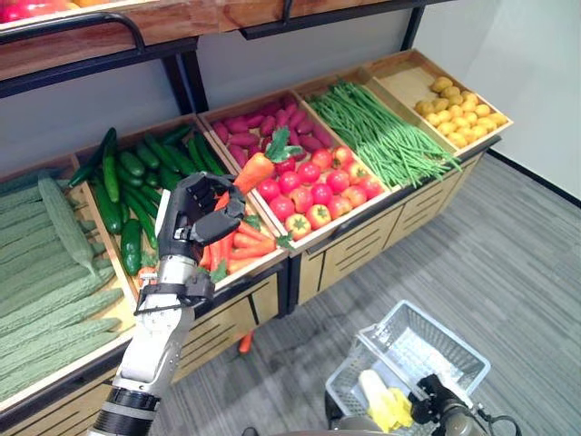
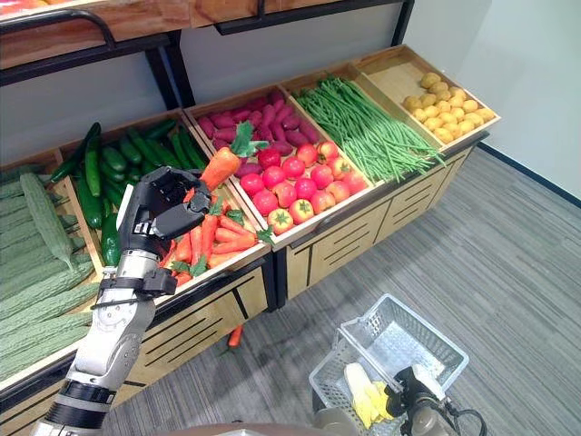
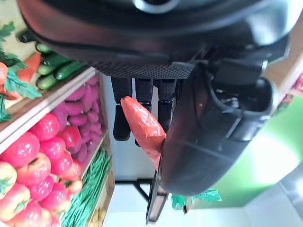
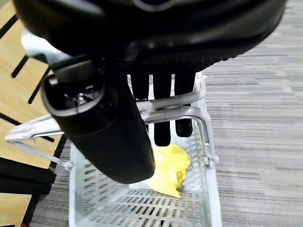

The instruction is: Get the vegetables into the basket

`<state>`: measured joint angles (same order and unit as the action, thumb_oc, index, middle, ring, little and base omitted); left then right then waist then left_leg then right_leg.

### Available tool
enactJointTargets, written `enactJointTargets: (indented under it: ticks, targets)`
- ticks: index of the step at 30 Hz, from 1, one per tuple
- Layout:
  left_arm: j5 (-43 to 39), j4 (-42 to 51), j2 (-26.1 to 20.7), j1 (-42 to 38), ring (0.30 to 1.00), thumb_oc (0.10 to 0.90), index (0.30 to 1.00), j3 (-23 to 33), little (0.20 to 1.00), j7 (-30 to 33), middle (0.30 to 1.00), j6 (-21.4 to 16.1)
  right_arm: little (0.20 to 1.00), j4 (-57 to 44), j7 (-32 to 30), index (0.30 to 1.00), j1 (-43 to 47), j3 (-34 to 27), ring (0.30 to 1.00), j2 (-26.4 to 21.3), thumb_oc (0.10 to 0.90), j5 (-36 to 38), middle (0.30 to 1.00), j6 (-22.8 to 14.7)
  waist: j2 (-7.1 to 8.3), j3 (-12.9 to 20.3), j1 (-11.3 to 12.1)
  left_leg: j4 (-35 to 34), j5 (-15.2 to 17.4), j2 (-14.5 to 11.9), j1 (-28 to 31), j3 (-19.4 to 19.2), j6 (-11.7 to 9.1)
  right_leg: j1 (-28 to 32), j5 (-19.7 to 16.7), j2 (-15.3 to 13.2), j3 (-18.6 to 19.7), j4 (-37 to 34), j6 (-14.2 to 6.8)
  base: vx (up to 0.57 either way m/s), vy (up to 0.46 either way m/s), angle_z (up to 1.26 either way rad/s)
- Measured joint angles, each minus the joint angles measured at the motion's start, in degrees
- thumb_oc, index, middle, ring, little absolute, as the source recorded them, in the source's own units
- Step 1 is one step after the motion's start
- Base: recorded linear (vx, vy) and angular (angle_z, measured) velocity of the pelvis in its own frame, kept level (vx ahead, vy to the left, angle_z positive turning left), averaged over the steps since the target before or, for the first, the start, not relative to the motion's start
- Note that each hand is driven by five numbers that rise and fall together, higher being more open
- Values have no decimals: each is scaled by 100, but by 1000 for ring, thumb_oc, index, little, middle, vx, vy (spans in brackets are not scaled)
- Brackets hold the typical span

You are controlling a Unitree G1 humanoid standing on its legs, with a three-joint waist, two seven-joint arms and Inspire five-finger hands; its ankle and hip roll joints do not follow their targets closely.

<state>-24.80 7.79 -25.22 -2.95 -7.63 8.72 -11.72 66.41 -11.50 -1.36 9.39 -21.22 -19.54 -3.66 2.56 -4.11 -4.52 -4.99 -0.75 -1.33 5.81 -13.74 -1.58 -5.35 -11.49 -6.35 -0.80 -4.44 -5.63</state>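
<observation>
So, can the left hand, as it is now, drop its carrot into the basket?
Probably not yet. The left hand grips the carrot above the vegetable crates, while the basket hangs from the right hand down over the floor, well to the side.

Lower end of the carrot behind the left robot hand.

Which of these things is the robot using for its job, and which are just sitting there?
For the job:
left hand, curled round a carrot
right hand, gripping the basket handle
cabbage in the basket

Just lying about:
tomatoes
green beans
cucumbers
fallen carrot on the floor
</observation>
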Motion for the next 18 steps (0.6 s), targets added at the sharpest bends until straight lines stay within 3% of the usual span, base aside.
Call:
enactJointTargets:
  ticks: [2,4,5,6,7,9,10,12,13,15,16,17,18]
  targets:
    - [0,34,-91,-2,300,400,300,-18,300,-44,300,-6,300,-26,-9,300,37,-72,300,-21,400,25,300,-15,88,-47,-76,-3,26,169,-30,-138,107,-181,-81,-115,200,94,-124,-185,94,-46]
    - [0,66,-194,-46,300,400,300,-15,300,-83,300,-32,300,-17,-7,300,105,-112,300,-5,400,32,300,-55,230,-107,-138,8,45,317,-109,-487,264,-395,-393,-255,465,-17,-451,-155,101,-76]
    - [1,92,-265,-91,300,400,300,-21,300,-127,300,-42,300,-2,-1,300,196,-115,300,30,400,32,300,-105,233,-130,-142,1,2,350,-136,-657,314,-469,-449,-355,414,-68,-556,-159,97,-74]
    - [8,85,-327,-140,300,400,300,-32,300,-196,300,-46,300,93,-2,300,208,-121,300,100,400,39,300,-98,299,-179,-152,-29,-25,354,-196,-829,438,-586,-110,-449,-210,86,-444,-184,81,-76]
    - [8,89,-325,-139,300,400,300,-73,300,-248,300,-68,300,183,-4,300,213,-135,300,101,400,39,300,-90,254,-242,-71,-25,-36,252,-231,-1026,461,-774,12,-495,-733,616,-399,-192,74,-79]
    - [9,86,-335,-136,300,400,300,-88,300,-270,300,-68,300,263,-15,300,216,-150,300,101,400,47,300,-76,173,-346,24,80,-36,101,-277,-1196,470,-837,303,-640,-1266,1399,-360,-166,58,-67]
    - [6,79,-338,-108,300,400,300,-90,300,-270,300,-67,300,286,-17,300,169,-215,300,71,400,94,300,-9,108,-406,127,185,-7,-70,-296,-1327,449,-679,829,-867,-1754,2162,-292,-55,40,-59]
    - [5,83,-427,-116,300,400,300,-35,300,-262,300,-69,300,257,-15,300,103,-208,300,51,400,97,300,16,190,-449,191,260,48,-14,-257,-1374,315,-208,893,-910,-1705,1753,-284,-31,-18,-44]
    - [6,82,-479,-113,300,400,300,9,300,-262,300,-68,300,259,-12,300,126,-159,300,15,400,96,300,35,168,-524,196,311,99,-2,-243,-1354,235,-103,872,-872,-1856,1570,-233,-56,-107,-40]
    - [9,141,-506,-109,300,400,300,177,300,-316,300,-68,300,251,15,300,265,-103,300,-34,400,96,300,49,-53,-585,235,324,-18,-247,-270,-1537,179,75,786,-706,-1901,1028,-75,7,-168,-58]
    - [9,173,-491,-103,300,400,300,213,300,-334,300,-68,300,251,62,300,241,-97,300,-11,400,94,300,49,-72,-583,298,333,-48,-330,-232,-1646,133,42,973,-761,-2059,1314,26,50,-227,-69]
    - [7,179,-495,-76,300,400,300,304,300,-382,300,-91,300,270,26,300,158,-83,300,4,400,125,300,105,-26,-546,392,387,-5,-391,-150,-1741,-63,64,1156,-793,-2153,1429,-9,48,-235,-57]
    - [7,199,-496,-20,300,400,300,347,300,-381,300,-100,300,234,21,300,111,-39,300,-33,400,131,300,100,-91,-504,368,360,15,-475,-144,-1765,-184,47,1179,-701,-2141,1413,24,26,-212,-45]
